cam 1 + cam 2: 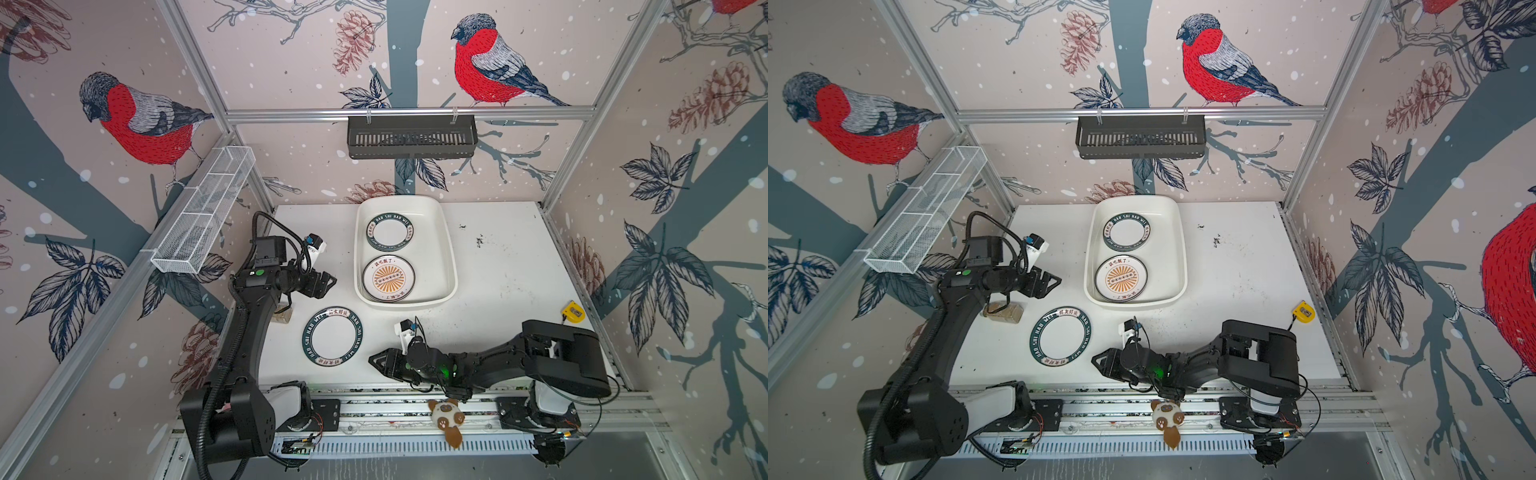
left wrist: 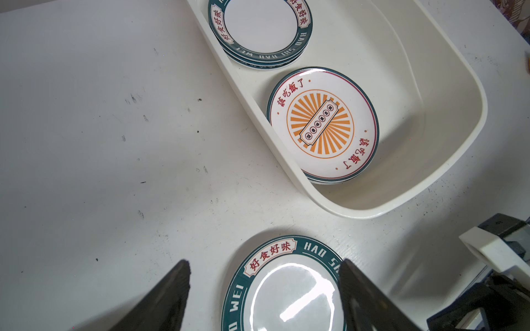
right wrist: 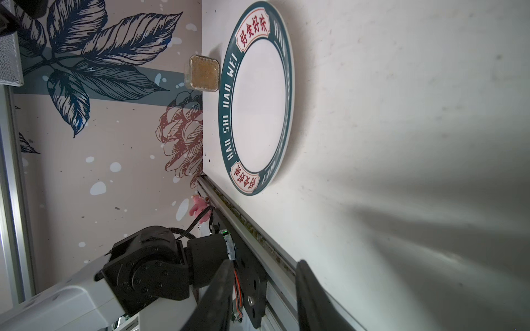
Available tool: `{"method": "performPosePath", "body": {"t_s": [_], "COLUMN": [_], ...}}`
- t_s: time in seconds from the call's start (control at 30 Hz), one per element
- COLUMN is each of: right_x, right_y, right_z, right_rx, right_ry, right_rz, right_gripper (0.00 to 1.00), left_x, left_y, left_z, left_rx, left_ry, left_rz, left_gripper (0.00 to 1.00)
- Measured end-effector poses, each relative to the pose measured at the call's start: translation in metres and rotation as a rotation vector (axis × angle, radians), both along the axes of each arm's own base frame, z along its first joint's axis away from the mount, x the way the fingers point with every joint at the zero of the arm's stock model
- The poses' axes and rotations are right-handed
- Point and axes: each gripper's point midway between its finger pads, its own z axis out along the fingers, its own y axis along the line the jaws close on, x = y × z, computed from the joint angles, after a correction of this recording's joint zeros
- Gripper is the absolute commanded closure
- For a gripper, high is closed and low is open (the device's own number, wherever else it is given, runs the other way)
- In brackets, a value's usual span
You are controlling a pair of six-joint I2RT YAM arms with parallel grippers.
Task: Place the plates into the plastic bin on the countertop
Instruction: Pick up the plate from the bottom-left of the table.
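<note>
left wrist view sets the last loose plate [image 2: 282,286] right below me: green lettered rim, lying flat on the countertop [image 2: 114,143], near the plastic bin [image 2: 401,114] but not touching it. inside the bin a green-rimmed stack [image 1: 389,233] fills the far end and a sunburst stack [image 1: 388,278] the near end. both sit toward its left wall, with bare floor beside them on the right.

my left gripper [image 1: 331,284] hovers just left of the bin's near end, beyond the loose plate, jaws spread wide and empty. my right gripper [image 1: 374,360] sits low, just beside the plate's right edge. it is rolled so one finger is next to the countertop and the other above it, and the jaws are partly apart with nothing between them.

i judge the step in hand to be a rim pinch with my right. to do it well i should keep the lower finger skimming the countertop so it slips under the plate's lip. otherwise it may shove the plate toward the small clear box with brown contents [image 1: 282,318] by my left arm. i should close only once the rim sits deep between the fingers, then lift level and clear the bin's near rim. a glossy plate may slide out of a shallow grip.
</note>
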Motion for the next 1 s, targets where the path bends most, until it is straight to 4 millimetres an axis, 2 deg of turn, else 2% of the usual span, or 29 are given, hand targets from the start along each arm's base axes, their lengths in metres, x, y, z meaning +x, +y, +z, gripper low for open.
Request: {"method": "performPosePath", "body": {"t_s": [0.27,0.6,0.8,1.0], "right_x": [0.019,0.024,0.027,0.034], "right_y": [0.018,0.016,0.022,0.028], "right_z": [0.003,-0.037,-0.028,-0.028], "right_rx": [0.041,0.080,0.161,0.175], "right_ry": [0.043,0.165,0.193,0.212], "right_rz": [-0.033,-0.064,-0.069,-0.077], "right_gripper": [0.63,0.66,0.66,0.66], "left_x": [0.003,0.006,0.005,0.005], "left_y": [-0.004,-0.009,-0.011,-0.011], "left_z": [0.019,0.027,0.034,0.042], "left_rx": [-0.034,-0.071,-0.086,-0.086], "left_ry": [-0.050,-0.058,-0.069,-0.091], "left_rz": [-0.001,-0.003,-0.004,-0.004], "left_gripper": [0.18,0.18,0.17,0.17]}}
